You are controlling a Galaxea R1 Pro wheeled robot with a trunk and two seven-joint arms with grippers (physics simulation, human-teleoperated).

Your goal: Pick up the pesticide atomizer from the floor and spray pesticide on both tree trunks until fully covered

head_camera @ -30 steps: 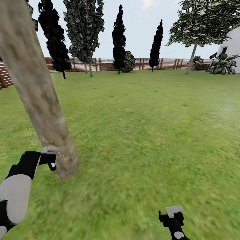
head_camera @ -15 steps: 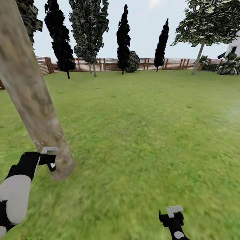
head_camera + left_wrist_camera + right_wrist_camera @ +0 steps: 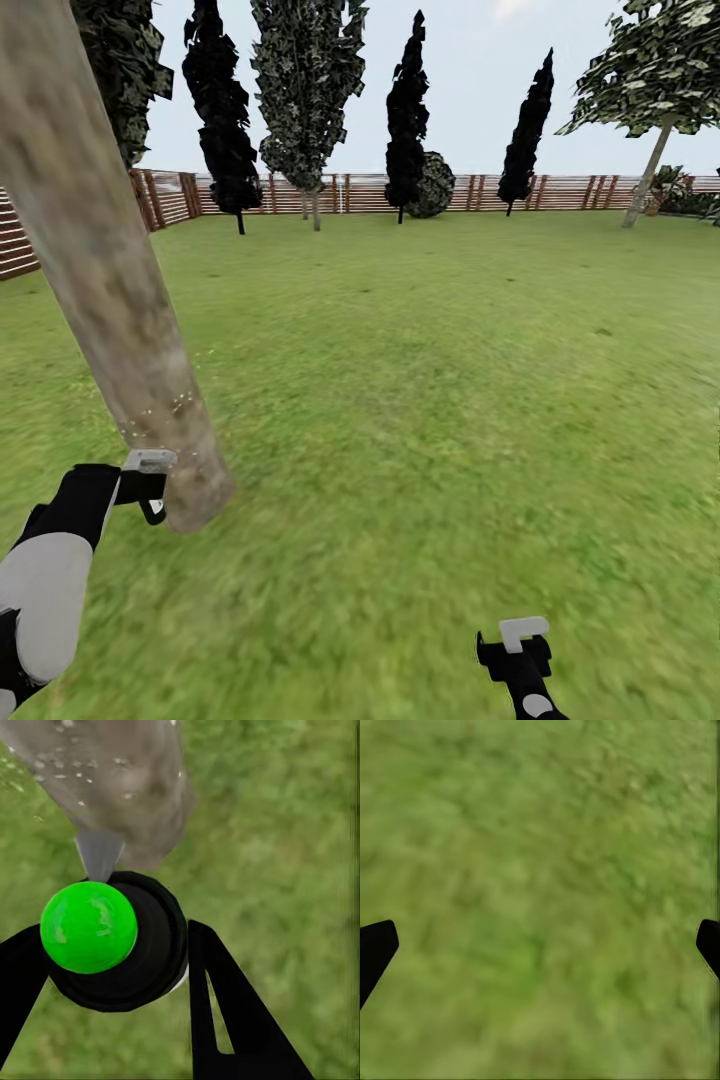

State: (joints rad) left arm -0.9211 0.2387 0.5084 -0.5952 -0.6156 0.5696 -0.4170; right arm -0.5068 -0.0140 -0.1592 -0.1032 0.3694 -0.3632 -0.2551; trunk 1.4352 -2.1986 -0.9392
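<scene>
A thick, leaning tree trunk of mottled beige bark rises at the left of the head view. Fine white pesticide specks dot the bark low down. My left gripper is shut on the pesticide atomizer, whose grey nozzle sits right against the trunk's base. In the left wrist view the atomizer's green ball top and black cap sit between the black fingers, with the nozzle aimed at the speckled trunk. My right gripper hangs open over grass.
Open lawn stretches to a brown slat fence. Dark narrow trees and a round shrub line the fence. A second pale-trunked tree stands far right.
The whole view has swung left, so the far trees and fence sit further right. My left gripper keeps the atomizer at the trunk's base. The right arm has not moved.
</scene>
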